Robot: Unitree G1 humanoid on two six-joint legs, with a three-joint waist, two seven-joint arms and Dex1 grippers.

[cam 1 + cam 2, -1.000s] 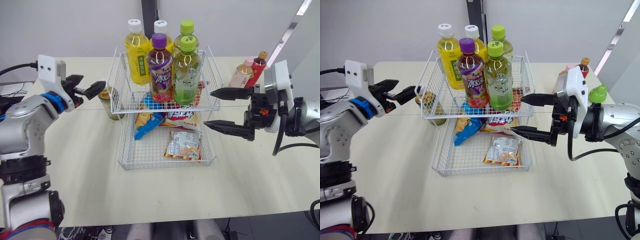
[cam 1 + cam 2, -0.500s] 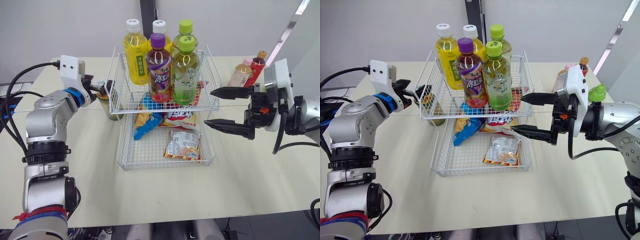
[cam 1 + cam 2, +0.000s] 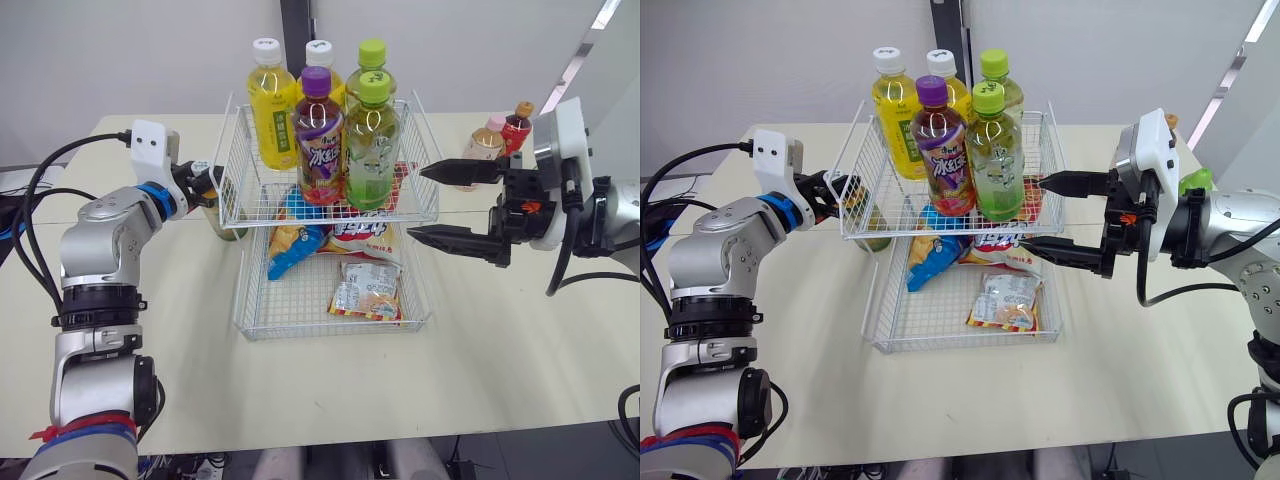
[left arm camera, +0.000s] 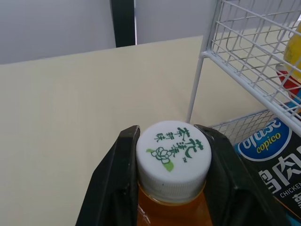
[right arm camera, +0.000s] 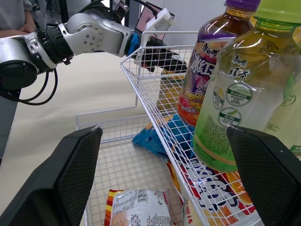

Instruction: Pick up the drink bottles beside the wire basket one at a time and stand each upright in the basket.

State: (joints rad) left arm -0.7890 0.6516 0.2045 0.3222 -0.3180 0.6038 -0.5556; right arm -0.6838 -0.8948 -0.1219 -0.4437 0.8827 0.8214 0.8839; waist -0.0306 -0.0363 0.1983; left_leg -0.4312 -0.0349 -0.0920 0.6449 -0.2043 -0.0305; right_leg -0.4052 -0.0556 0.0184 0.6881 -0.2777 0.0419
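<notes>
Item: tea bottle (image 4: 173, 157), white cap, upright on the surface (image 3: 520, 330), just beside the wire basket's (image 3: 238, 212) left side.
Your left gripper (image 3: 203, 183): clamped on its cap.
Your right gripper (image 3: 420, 202): spread wide, empty, at the basket's right side.
Upper tier: five bottles (image 3: 320, 140), upright.

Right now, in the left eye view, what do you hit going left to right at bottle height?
Left end effector shut on the white-capped tea bottle → yellow bottle → purple-capped bottle → front green tea bottle → open right end effector → pink-capped bottle → red bottle.
</notes>
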